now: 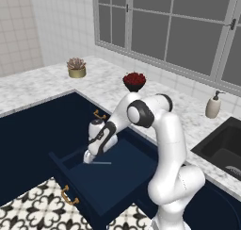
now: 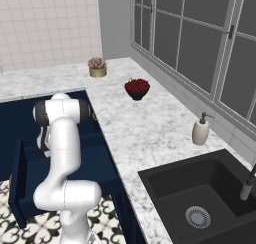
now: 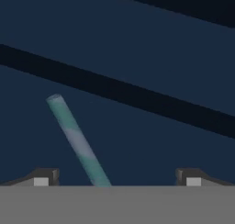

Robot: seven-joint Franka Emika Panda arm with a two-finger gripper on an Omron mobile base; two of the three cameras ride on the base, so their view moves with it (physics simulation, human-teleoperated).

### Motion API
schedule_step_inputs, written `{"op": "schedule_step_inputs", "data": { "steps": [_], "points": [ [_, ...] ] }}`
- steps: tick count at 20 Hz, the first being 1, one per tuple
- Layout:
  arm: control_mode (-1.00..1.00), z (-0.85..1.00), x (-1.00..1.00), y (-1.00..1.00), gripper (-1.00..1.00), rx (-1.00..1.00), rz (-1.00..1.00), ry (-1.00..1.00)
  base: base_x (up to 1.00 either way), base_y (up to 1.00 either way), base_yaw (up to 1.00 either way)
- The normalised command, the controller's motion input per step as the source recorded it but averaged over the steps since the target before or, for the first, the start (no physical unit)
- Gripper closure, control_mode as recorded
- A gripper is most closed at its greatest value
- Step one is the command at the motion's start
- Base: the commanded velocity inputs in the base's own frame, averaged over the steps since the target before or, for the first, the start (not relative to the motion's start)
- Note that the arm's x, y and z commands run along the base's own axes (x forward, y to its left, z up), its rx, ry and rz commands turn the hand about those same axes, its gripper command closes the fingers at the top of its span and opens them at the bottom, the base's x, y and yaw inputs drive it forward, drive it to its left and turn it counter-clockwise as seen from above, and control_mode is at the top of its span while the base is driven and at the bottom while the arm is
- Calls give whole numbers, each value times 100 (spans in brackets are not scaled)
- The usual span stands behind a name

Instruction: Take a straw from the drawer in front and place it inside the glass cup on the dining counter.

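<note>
Your straw (image 3: 77, 142), striped teal and pale grey, lies on the floor of the open drawer (image 1: 117, 177); in the left base view it shows as a thin pale line (image 1: 100, 163) just beside the hand. In the hand view it runs slantwise between the two finger tips, nearer the left one, touching neither that you can see. Your gripper (image 3: 117, 177) is released, its fingers (image 3: 42, 178) spread wide apart, with the navy drawer floor between them. In the left base view the gripper (image 1: 88, 157) hangs low inside the drawer, near its back left corner, the arm bent down over the counter edge.

The drawer stands pulled out over the patterned floor tiles (image 1: 28, 210), its brass handle (image 1: 69, 196) on the front facing you. A second brass handle (image 1: 99, 115) shows on the cabinet face behind the arm.

On the marble worktop (image 1: 42, 83) beyond, you see a small plant pot (image 1: 76, 68) near the corner, a dark bowl of red fruit (image 1: 134, 81) under the window, a soap dispenser (image 1: 213, 105), and the black sink (image 2: 200, 198) to the right.
</note>
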Motion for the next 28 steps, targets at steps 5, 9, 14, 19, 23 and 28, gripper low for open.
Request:
{"op": "schedule_step_inputs", "data": {
  "steps": [5, 9, 14, 19, 23, 28],
  "points": [
    [-100, -12, 0, 0, -100, 0, 2, 1, 0, 0, 0],
    [-100, -9, 0, 0, -100, 0, 2, 0, 0, 0, 0],
    [-100, -26, -3, 0, -100, 0, 2, 0, 0, 0, 0],
    [-100, -22, -2, 0, -100, 0, 1, 0, 0, 0, 0],
    [-100, -28, 0, 0, -100, 0, 1, 0, 0, 0, 0],
    [-100, -53, -8, 0, 100, 0, 0, 1, 0, 0, 0]
  ]
}}
